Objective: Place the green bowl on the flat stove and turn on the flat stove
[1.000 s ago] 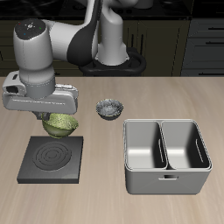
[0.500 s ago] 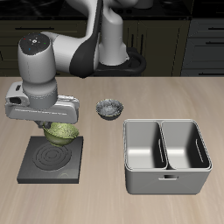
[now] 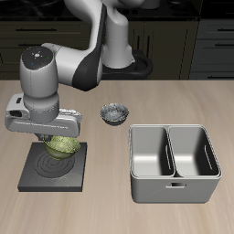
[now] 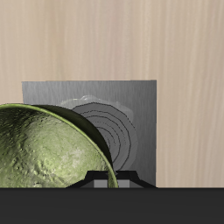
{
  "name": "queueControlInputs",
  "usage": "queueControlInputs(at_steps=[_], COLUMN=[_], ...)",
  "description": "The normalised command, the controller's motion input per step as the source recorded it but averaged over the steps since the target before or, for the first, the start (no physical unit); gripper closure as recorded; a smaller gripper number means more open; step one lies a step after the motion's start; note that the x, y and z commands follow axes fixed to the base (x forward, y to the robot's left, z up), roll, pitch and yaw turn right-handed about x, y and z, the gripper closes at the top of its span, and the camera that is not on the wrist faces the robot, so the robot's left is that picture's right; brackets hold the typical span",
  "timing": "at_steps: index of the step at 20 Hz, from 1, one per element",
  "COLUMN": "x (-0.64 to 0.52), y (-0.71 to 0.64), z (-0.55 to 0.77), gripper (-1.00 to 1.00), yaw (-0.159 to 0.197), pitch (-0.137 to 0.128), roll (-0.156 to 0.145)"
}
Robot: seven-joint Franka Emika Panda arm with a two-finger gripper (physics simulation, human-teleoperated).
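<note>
Exterior view: green bowl [image 3: 61,144] hangs over the flat stove's [image 3: 41,174] far edge, its rim pinched in the closed gripper [image 3: 55,137]. It looks light, rigid and slippery, so a rim hold suits. Grey-white patterned bowl [image 3: 114,113] sits nearby.

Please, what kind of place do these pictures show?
Probably a simulated kitchen: a wooden table carries a flat stove, a green bowl and a metal tray, with dark cabinets behind.
</note>
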Motion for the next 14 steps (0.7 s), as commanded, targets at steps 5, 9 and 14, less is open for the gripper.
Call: queueControlInputs(at_steps=[5, 9, 14], x=[0.06, 0.02, 0.04], y=[0.02, 0.06, -0.03], z=[-0.23, -0.13, -0.28], gripper=[1.0, 1.0, 1.0], yaw=[-0.001, -0.004, -0.003], pitch=[0.033, 0.016, 0.066], roll=[-0.013, 0.001, -0.028])
